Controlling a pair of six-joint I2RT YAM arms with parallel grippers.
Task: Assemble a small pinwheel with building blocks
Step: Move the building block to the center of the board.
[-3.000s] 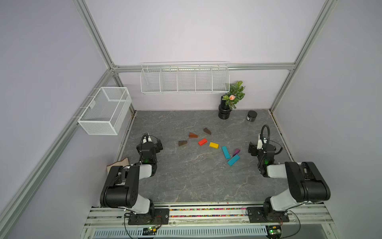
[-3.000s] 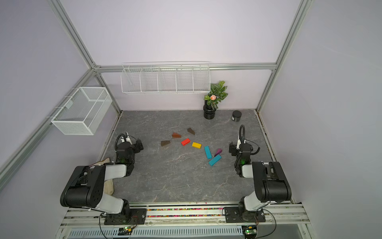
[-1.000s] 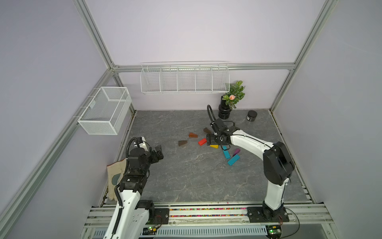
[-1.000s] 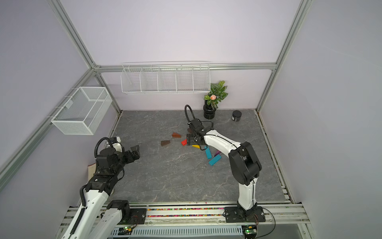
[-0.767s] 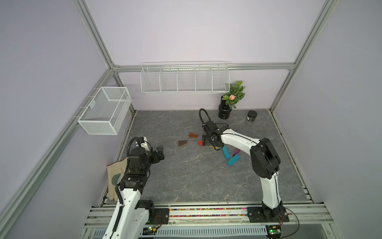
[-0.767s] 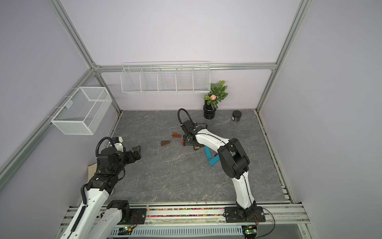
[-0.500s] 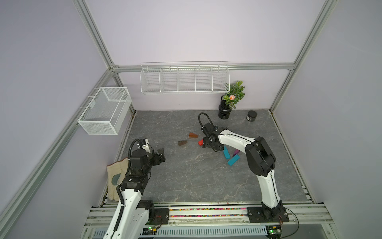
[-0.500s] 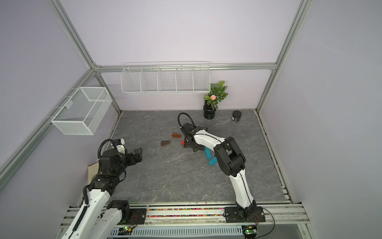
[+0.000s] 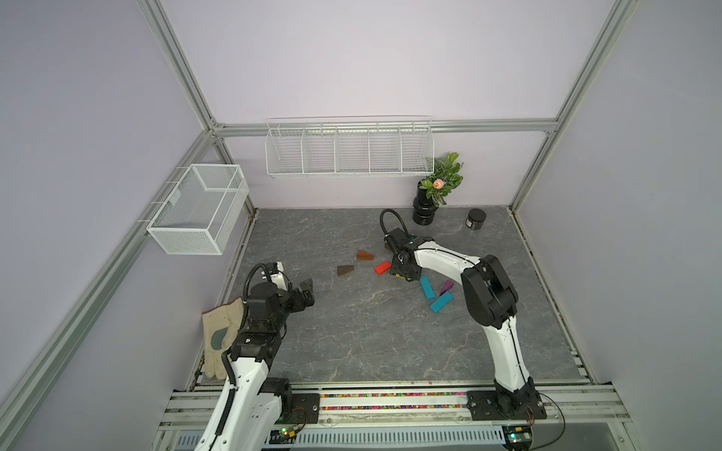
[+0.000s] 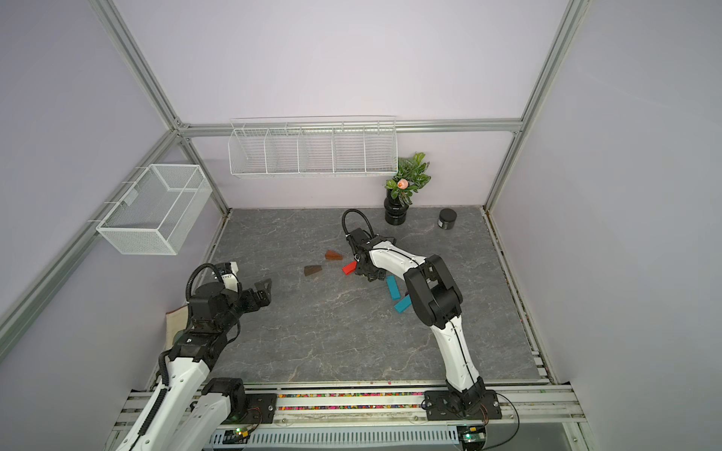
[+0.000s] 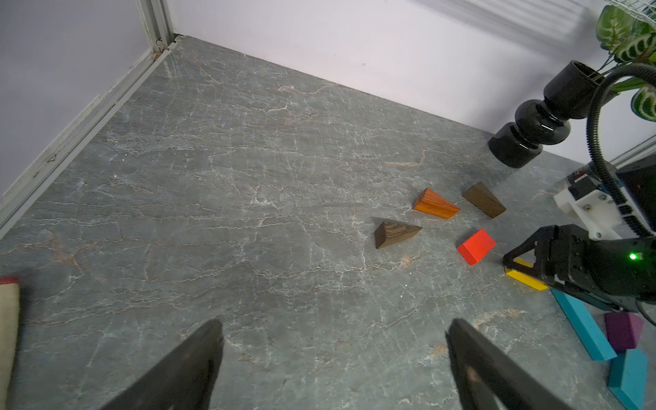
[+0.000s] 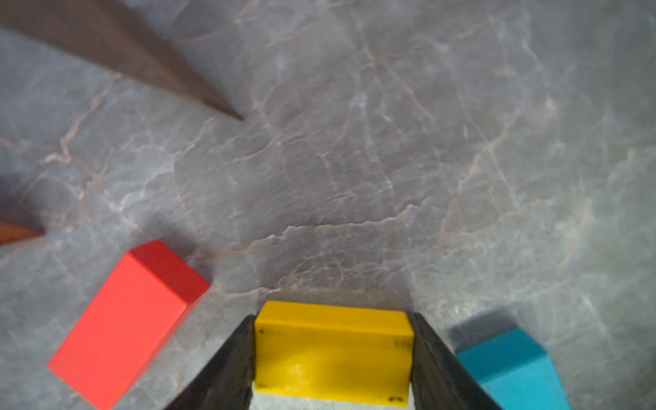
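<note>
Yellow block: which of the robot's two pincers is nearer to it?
Right. The right pincer straddles the yellow block, a finger against each side; the left pincer hangs open far off, touching nothing.

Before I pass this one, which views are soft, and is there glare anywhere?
Right wrist view: brown wedge and red block soft, yellow block sharper with a pale sheen. Left wrist view: left gripper fingers blurred, small highlights on the glossy black vase. Both top views: evenly lit, sharp, frame posts splayed by the wide lens.
</note>
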